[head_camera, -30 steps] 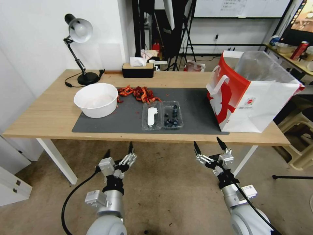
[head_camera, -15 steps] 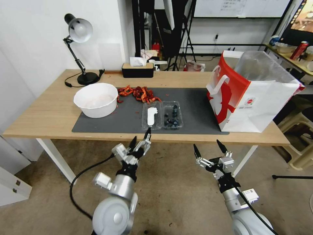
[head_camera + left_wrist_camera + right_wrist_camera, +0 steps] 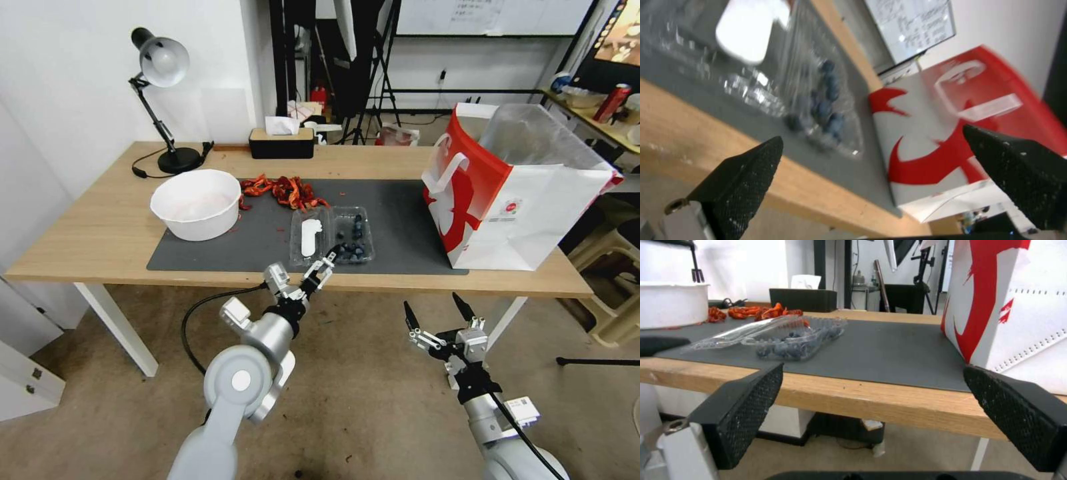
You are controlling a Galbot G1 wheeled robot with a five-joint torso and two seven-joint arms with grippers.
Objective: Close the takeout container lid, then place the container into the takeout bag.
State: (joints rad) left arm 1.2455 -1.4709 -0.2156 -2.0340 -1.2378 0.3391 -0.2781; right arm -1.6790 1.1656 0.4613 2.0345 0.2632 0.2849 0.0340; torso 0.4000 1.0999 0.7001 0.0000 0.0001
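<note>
takeout container (image 3: 332, 235) lies open, long axis across the counter, blueberries in half nearer takeout bag (image 3: 513, 193) | my left gripper (image 3: 322, 263) wide, at container's near edge | right gripper (image 3: 437, 311) wide, in front of counter

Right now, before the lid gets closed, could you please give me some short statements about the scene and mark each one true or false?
1. The takeout container lies open on the dark mat. True.
2. The lid is folded shut over the blueberries. False: it lies flat beside the berry half, label up.
3. The left hand is open near the container's front edge. True.
4. The right hand grips the takeout bag. False: it hangs open in front of the table edge, holding nothing.
5. The bag lies on its side. False: it stands upright on the table.
</note>
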